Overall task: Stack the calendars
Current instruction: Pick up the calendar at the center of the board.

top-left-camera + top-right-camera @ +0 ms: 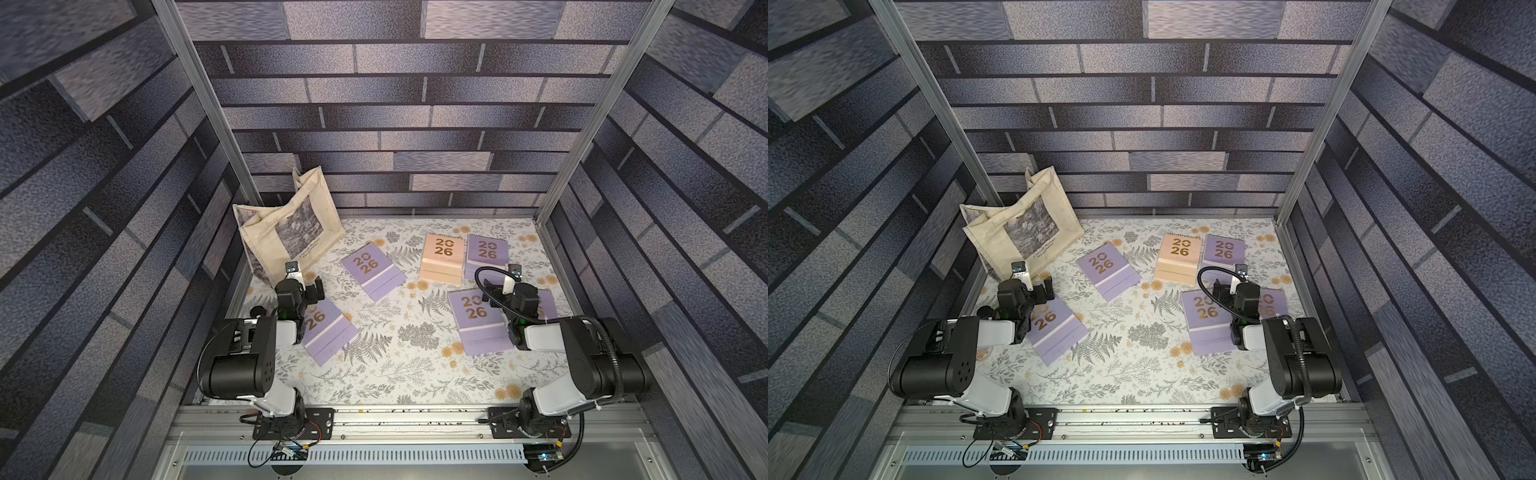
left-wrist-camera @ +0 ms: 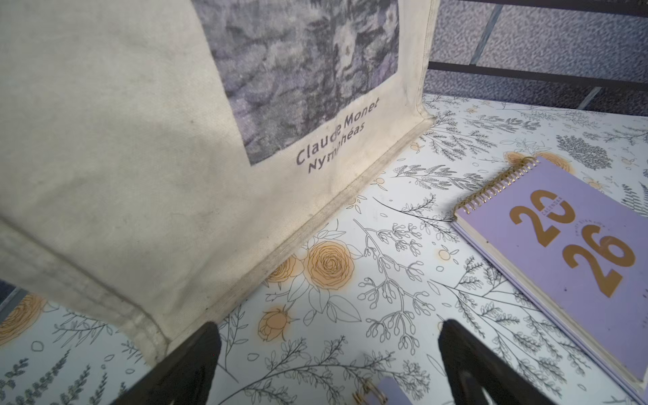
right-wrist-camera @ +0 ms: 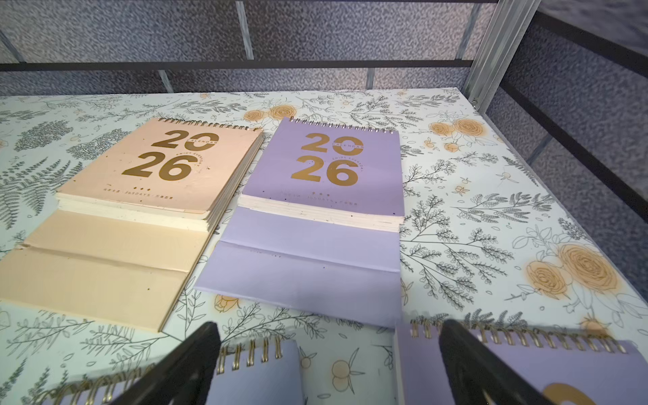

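Note:
Several calendars lie flat and apart on the floral table in both top views. A peach one (image 1: 442, 258) and a lavender one (image 1: 486, 253) sit side by side at the back right. Another lavender one (image 1: 372, 270) is mid-table. My left gripper (image 1: 304, 284) hovers open over the top edge of a near-left lavender calendar (image 1: 328, 332), holding nothing. My right gripper (image 1: 511, 286) is open over the gap between a lavender calendar (image 1: 478, 322) and one partly hidden by the arm (image 1: 547, 305). In the right wrist view the open fingers (image 3: 196, 350) frame those two spiral edges.
A cream canvas tote bag (image 1: 286, 224) stands at the back left, close in front of my left gripper (image 2: 329, 328). Brick-patterned walls and aluminium posts (image 1: 582, 137) enclose the table (image 1: 415, 374) on three sides. The arm bases sit on a rail (image 1: 407, 419) at the front.

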Controlling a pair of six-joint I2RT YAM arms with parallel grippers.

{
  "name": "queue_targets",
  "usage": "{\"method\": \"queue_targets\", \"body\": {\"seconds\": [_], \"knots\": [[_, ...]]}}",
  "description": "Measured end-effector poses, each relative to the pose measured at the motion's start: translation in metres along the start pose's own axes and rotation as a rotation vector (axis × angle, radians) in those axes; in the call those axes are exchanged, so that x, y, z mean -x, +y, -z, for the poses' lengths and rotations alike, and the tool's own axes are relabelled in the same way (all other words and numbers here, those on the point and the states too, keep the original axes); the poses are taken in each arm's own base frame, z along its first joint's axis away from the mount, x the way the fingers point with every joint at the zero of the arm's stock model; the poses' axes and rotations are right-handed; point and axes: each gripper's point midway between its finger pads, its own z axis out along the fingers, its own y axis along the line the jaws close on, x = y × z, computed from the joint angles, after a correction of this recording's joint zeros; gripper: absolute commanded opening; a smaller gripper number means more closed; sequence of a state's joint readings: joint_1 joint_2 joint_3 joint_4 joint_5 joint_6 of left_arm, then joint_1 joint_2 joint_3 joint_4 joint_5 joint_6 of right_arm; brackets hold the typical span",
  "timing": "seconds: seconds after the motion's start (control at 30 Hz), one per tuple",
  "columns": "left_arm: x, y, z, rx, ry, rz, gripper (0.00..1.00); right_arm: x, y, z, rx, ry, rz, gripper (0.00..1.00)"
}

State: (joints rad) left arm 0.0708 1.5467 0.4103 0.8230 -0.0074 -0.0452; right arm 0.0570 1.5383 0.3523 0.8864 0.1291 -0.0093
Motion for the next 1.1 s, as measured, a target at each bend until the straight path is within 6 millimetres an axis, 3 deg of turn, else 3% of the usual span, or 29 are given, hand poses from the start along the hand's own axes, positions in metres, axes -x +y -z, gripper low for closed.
{"method": "queue_targets", "body": {"seconds": [1.1], "knots": [[-0.0024,0.0028,-0.0024,0.013,0.034,0.007,1.0,0.0,0.0044,0.0001,0.026,0.0,0.008,1.0]]}}
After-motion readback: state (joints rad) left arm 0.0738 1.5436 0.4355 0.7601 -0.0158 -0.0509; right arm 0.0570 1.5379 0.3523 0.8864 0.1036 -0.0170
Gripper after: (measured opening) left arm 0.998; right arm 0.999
